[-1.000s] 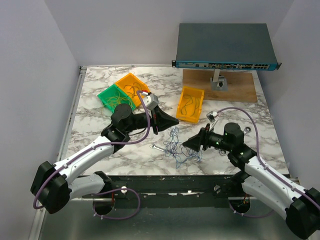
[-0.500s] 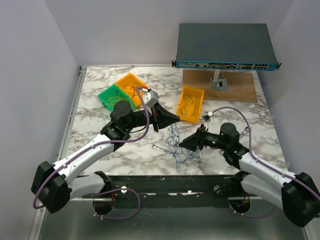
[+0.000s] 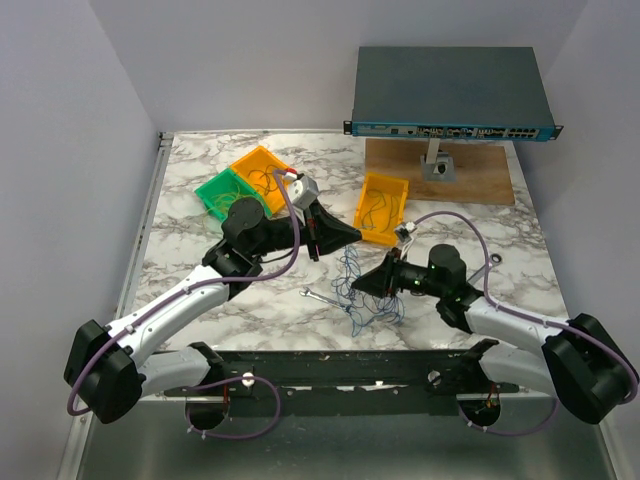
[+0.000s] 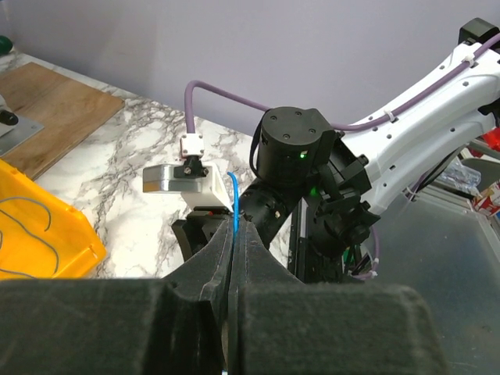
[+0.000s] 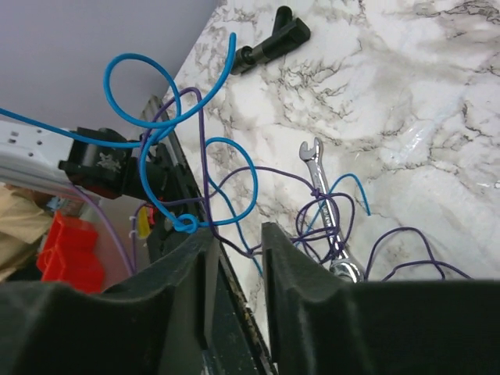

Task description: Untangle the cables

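Over table (image 3: 190, 240), top view: cables (image 3: 365, 290) sit in a loose tangle just right of wrench (image 3: 318, 298), touching its right end; thin strands climb from the tangle to left gripper (image 3: 350, 237), which hangs beyond and right of wrench; right gripper (image 3: 360, 285) low, right of wrench, tips at the tangle; finger gaps too small to read from up here.
Left wrist view: left gripper fingers pressed together, pinching blue cable (image 4: 233, 197), which stands up from the tips; right arm straight ahead.
Right wrist view: right gripper fingers narrowly apart; purple strand (image 5: 205, 156) runs down into the gap, pinched or not cannot tell; blue loops hang in the air left of wrench; purple and blue strands cross wrench's near end.
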Tool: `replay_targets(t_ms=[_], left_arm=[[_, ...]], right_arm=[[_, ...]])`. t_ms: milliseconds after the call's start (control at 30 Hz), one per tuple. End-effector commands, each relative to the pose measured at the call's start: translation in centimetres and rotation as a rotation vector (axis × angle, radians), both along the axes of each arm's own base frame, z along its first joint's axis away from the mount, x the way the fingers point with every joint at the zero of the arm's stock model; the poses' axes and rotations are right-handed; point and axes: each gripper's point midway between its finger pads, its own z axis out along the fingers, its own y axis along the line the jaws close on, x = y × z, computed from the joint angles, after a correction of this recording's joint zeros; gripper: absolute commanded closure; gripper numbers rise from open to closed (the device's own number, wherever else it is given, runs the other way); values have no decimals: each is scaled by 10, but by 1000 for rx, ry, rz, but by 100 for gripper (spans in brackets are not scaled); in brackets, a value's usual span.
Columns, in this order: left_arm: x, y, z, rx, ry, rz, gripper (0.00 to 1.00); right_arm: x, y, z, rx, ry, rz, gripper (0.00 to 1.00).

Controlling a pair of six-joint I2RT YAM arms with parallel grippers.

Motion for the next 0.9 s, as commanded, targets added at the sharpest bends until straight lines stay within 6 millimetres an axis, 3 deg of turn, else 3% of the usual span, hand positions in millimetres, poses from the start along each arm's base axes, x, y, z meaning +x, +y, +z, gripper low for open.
replay_targets(t_ms=[0,67,100,200,333,433,600,733,867], left_arm=[[4,0,10,-11,-4,27,100],[10,1,7,-4,8,57,100],[16,3,5,2,16,93,100],[50,23,-10,31,101,294,100],[103,88,-42,35,287,634,100],[126,145,-72,30,413,875,100],[126,213,-97,17,433,1210,100],[118,255,-110,-28,436,1415,100],[108,280,-123,-35,444,1542,100]], right_arm=[[9,8,26,60,-85,-2,74],[9,7,28,58,-85,-8,95],[10,5,27,44,-80,-24,99],[19,-9,15,-43,-54,-123,99],[46,-58,-4,-213,-8,-446,99],[62,-117,-12,-344,34,-777,99],[59,-210,9,-384,42,-1269,99],[43,-252,37,-284,24,-1492,99],[26,-286,67,-184,2,-1659,99]])
